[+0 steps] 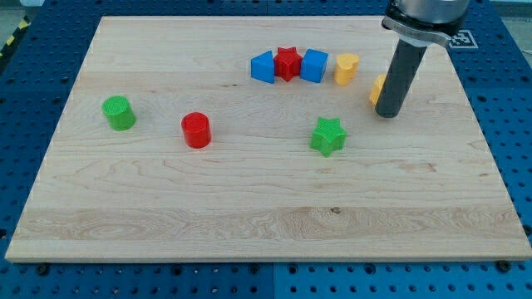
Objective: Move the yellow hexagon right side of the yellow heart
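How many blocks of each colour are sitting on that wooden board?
Blue: 2, the left blue block and the right blue block
Red: 2, the red star and the red cylinder
Green: 2, the green cylinder and the green star
Yellow: 2, the yellow heart and the yellow hexagon, mostly hidden behind my tip
Total: 8

A pale wooden tabletop [249, 216] is seen carrying a green cylinder [119, 113], red cylinder [196, 130], green star [328, 136], blue block [263, 67], red star [288, 62], blue cube [314, 65], yellow heart [347, 69] and a partly hidden yellow hexagon [376, 89].
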You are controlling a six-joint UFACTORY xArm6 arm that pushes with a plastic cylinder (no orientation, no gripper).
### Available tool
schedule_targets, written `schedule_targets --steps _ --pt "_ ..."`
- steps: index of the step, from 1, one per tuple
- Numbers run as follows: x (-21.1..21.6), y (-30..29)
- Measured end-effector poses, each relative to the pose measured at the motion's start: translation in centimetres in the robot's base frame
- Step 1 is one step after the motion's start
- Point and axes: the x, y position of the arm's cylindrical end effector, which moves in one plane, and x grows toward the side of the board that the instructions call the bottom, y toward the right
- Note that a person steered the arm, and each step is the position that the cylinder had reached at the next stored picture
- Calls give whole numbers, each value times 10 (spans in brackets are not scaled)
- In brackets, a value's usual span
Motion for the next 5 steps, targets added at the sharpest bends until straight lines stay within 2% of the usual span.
schedule_targets --steps 1,2,3,4,5 --pt "-3 0" --pt "-30 0" --pt "-33 0" --pt "-14 5" --pt "-14 29"
